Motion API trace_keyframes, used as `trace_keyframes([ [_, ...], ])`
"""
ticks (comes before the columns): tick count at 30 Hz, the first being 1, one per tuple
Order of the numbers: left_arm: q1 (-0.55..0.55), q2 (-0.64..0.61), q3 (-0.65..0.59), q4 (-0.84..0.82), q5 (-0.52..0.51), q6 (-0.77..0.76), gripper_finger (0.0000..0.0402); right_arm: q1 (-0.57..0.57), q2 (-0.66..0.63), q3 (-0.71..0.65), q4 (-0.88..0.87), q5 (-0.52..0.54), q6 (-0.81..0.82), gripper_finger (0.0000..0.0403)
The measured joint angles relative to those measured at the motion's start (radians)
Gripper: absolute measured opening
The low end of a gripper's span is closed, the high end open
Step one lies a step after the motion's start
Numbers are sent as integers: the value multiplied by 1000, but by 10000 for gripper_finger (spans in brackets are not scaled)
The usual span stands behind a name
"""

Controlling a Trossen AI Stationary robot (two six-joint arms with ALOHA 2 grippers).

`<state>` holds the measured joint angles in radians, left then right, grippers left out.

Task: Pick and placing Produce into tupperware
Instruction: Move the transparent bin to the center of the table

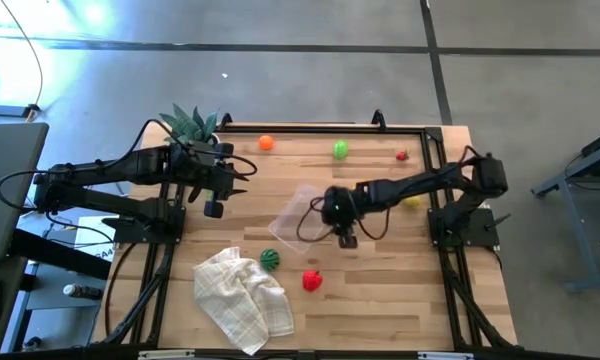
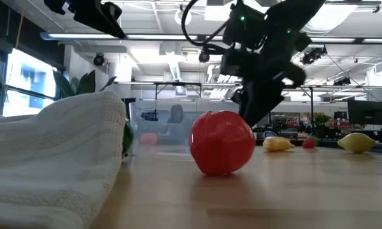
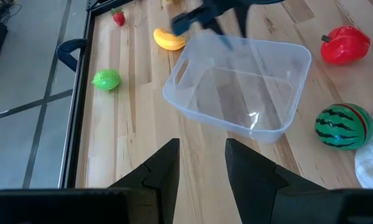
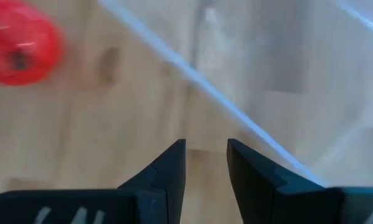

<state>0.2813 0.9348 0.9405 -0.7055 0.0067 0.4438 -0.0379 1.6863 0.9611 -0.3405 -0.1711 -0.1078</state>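
Note:
The clear tupperware [image 1: 302, 213] [image 3: 236, 87] stands empty on its base at mid-table. My right gripper [image 1: 346, 239] [image 4: 206, 155] hangs low at the tub's near right corner, fingers drawn together with nothing between them. My left gripper [image 1: 212, 207] [image 3: 202, 155] waits raised at the left, fingers close together and empty. Produce lies loose on the wood: an orange ball [image 1: 266, 143], a green piece [image 1: 340, 150], a small red piece [image 1: 402, 155], a banana [image 1: 412, 201] [image 3: 169, 40], a striped melon [image 1: 269, 259] [image 3: 343, 126] and a red piece [image 1: 312, 280] [image 2: 223, 143]. My right gripper slants down beside the tub's rim [image 4: 236, 112], which runs close past one finger [image 4: 261, 168]. I cannot tell whether it touches the rim.
A crumpled white checked cloth [image 1: 242, 297] [image 2: 51, 159] lies at the near left, next to the melon. A spiky green plant [image 1: 190, 125] stands at the far left corner. A dark frame [image 1: 310, 126] runs along the table's far edge and sides.

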Motion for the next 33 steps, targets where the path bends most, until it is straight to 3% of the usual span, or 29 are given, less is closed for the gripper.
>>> trace_keyframes([
  [10,0,0,0,0,0,0,117,-200,-5,2,85,10,-25,107],
  [14,0,0,0,0,0,0,117,-234,-18,36,24,-44,1,107],
  [19,0,0,0,1,0,0,117,-186,-74,104,-18,-69,19,107],
  [23,0,0,0,0,0,0,117,-125,-91,149,50,-72,48,107],
  [33,0,0,0,0,0,0,117,-13,40,185,83,-85,39,107],
])
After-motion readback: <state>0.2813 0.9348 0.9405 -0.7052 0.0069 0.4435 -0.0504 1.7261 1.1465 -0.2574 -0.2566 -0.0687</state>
